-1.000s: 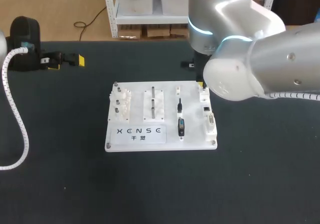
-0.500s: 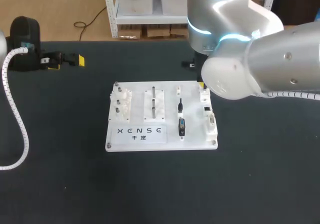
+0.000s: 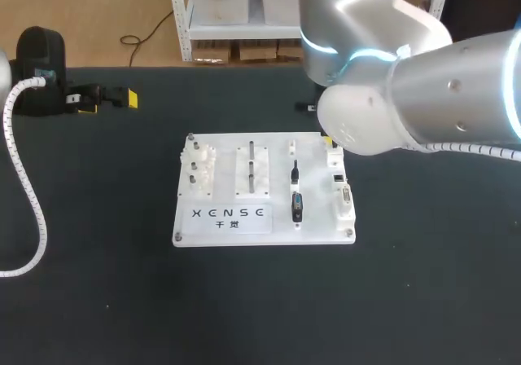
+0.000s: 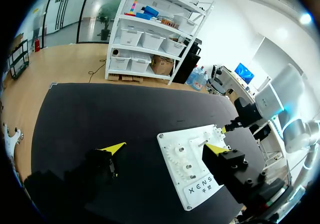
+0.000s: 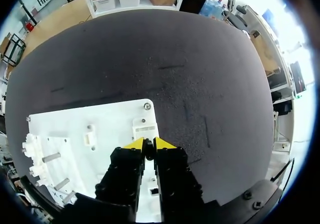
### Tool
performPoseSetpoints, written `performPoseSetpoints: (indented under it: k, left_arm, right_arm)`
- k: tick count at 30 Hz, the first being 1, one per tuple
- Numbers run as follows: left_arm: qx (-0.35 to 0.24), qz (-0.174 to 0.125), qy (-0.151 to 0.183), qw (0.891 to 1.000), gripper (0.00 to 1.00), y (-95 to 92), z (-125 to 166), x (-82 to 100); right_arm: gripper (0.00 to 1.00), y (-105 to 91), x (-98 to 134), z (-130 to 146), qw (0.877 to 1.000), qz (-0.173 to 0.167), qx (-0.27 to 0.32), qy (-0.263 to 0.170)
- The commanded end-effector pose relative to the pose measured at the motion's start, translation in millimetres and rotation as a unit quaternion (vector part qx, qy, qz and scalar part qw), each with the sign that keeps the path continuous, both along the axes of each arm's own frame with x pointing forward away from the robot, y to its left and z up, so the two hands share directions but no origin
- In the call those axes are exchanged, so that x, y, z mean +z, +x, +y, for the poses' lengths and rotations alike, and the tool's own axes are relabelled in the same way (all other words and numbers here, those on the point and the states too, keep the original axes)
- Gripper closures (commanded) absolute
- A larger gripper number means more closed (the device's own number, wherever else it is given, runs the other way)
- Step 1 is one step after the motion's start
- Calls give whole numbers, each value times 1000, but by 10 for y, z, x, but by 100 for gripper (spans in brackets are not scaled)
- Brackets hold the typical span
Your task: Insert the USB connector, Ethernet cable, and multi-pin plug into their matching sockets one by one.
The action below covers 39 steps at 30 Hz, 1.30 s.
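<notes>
Left gripper (image 4: 165,146): jaws released, empty, well apart from the white socket board (image 3: 224,218). Ethernet cable plug (image 3: 293,172) and multi-pin plug (image 3: 295,207) sit in their holders. Right gripper (image 5: 149,144): jaws clenched on a small dark piece, judged to be the USB connector (image 5: 149,149), at the far socket block (image 5: 145,132). USB insertion appears in hand; next, align squarely and press home.

On the black table (image 3: 98,300), a white gear block (image 3: 198,169) stands beside a white block (image 3: 251,182) holding 3 upright metal pins (image 3: 251,168).
</notes>
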<state>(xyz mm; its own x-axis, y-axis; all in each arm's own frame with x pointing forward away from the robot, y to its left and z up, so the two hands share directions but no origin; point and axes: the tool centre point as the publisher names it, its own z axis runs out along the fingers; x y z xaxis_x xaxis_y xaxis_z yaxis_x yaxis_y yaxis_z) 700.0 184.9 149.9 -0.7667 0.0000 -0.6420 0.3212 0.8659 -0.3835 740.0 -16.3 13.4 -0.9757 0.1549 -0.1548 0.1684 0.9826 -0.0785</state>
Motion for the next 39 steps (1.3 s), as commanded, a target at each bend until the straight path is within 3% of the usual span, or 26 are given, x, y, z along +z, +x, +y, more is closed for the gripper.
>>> performPoseSetpoints:
  k: [1, 3, 10, 15, 19, 26, 33, 34, 36, 38, 39]
  left_arm:
    - [0, 0, 0, 1000, 0, 0, 0, 0]
    - [0, 0, 0, 1000, 0, 0, 0, 0]
    - [0, 0, 0, 1000, 0, 0, 0, 0]
    - [0, 0, 0, 1000, 0, 0, 0, 0]
    - [0, 0, 0, 1000, 0, 0, 0, 0]
    - [0, 0, 0, 1000, 0, 0, 0, 0]
    - [0, 0, 0, 1000, 0, 0, 0, 0]
    - [0, 0, 0, 1000, 0, 0, 0, 0]
    - [0, 0, 0, 1000, 0, 0, 0, 0]
    - [0, 0, 0, 1000, 0, 0, 0, 0]
    - [0, 0, 0, 1000, 0, 0, 0, 0]
  right_arm:
    - [74, 3, -143, -48, 1000, -7, -3, -4]
    - [0, 2, -47, -20, 1000, -19, 0, 0]
    - [0, -72, 398, 244, 997, -79, 27, -5]
    - [0, -217, 557, 458, 995, -91, 48, 2]
    - [0, -392, 526, 606, 995, -78, 68, 3]
    - [0, -642, 310, 736, 997, -27, 69, 21]
    - [0, -736, 102, 762, 998, 8, 53, 41]
    - [2, -740, 76, 761, 998, 13, 51, 43]
    - [22, -740, 38, 761, 998, 18, 51, 44]
    - [51, -743, 7, 771, 997, 23, 52, 47]
    - [53, -743, -2, 775, 997, 24, 52, 46]
